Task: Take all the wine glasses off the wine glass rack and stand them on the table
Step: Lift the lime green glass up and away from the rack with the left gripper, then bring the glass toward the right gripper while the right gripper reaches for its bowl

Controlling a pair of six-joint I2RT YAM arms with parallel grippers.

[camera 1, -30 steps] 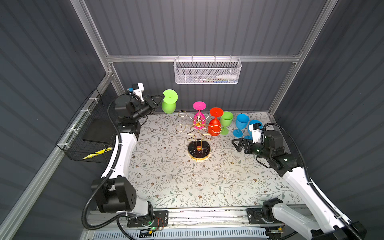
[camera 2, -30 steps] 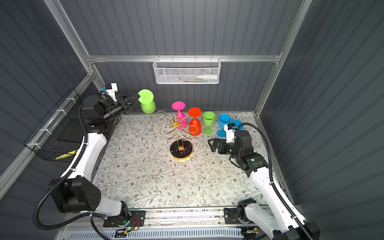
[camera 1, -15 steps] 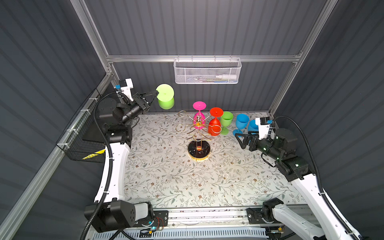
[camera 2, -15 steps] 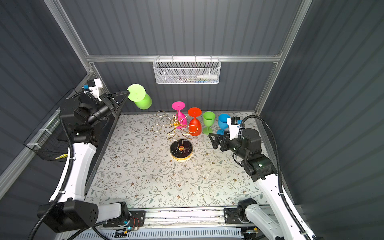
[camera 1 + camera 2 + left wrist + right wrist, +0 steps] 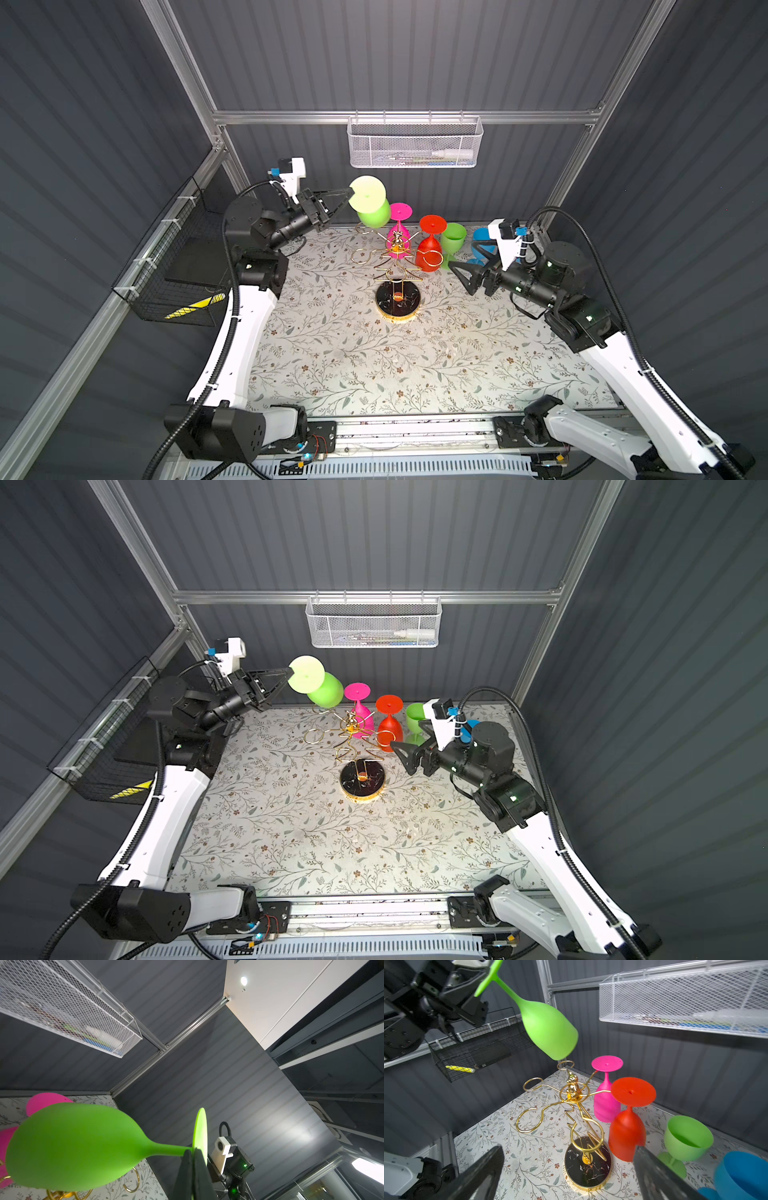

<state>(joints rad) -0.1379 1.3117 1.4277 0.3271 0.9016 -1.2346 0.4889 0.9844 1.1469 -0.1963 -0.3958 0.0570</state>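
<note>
My left gripper (image 5: pixel 347 194) (image 5: pixel 286 674) (image 5: pixel 192 1152) is shut on the lime green wine glass (image 5: pixel 374 214) (image 5: pixel 326 690) (image 5: pixel 72 1147) where the stem meets the foot. The glass hangs tilted in the air, bowl down, above the far left loop of the wine glass rack (image 5: pixel 395 257) (image 5: pixel 353 733) (image 5: pixel 572 1093). A pink glass (image 5: pixel 400 232) (image 5: pixel 606 1101) and a red glass (image 5: pixel 430 249) (image 5: pixel 627 1132) hang upside down on the rack's far arms. My right gripper (image 5: pixel 459 277) (image 5: pixel 401 758) (image 5: pixel 569 1148) is open and holds nothing, right of the rack's black base (image 5: pixel 398 301).
An upright green glass (image 5: pixel 454 241) (image 5: pixel 687 1138) and blue glasses (image 5: pixel 482 239) (image 5: pixel 741 1174) stand behind my right gripper. A white mesh basket (image 5: pixel 415 141) hangs on the back wall. A black wire basket (image 5: pixel 174 270) is fixed to the left wall.
My left gripper has carried the green glass up and then to the right, toward the rack. The right arm has risen a little and stays open.
</note>
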